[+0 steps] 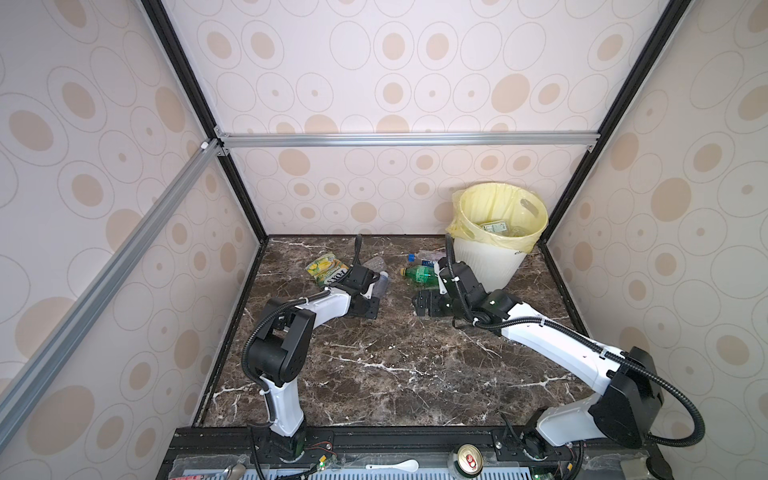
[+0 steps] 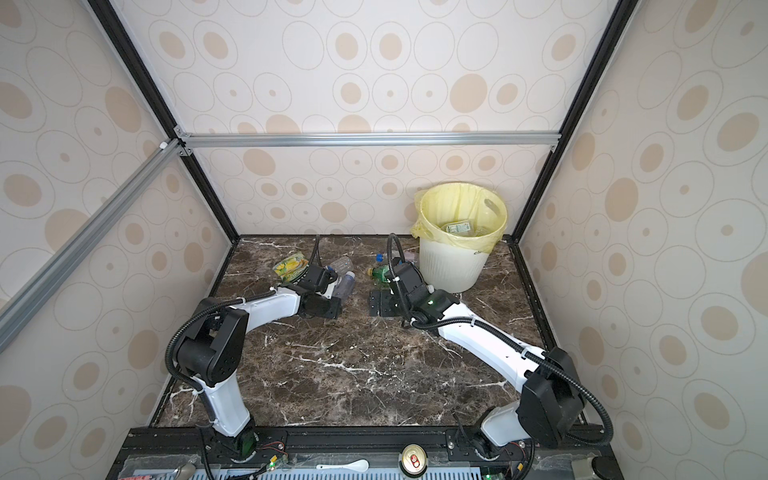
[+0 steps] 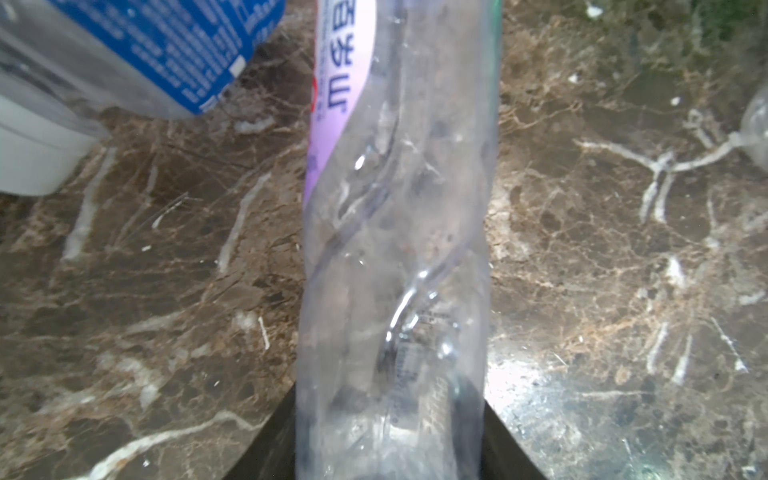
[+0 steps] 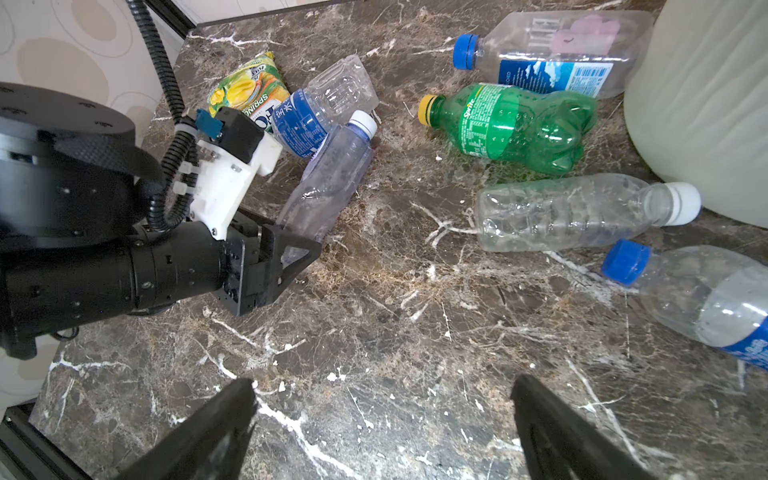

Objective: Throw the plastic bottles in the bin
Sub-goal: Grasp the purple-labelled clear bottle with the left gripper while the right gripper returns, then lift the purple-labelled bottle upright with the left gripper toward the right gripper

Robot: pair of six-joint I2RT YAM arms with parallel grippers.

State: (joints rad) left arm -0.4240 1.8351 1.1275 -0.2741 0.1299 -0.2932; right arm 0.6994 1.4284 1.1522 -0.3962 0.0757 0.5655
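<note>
The left hand (image 4: pixel 299 245) grips the base end of a clear bottle (image 4: pixel 328 178) lying near the table's (image 1: pixel 395 374) far edge. It should lift slowly, for the thin wall may slip, toward the bin (image 1: pixel 486 266) in the far right corner. The right hand (image 4: pixel 382 384) is wide open, empty.

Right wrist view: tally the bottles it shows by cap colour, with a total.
Blue-capped bottles: 2
White-capped bottles: 2
Yellow-capped green bottle: 1
Bottle with cap hidden: 1
Total: 6
</note>
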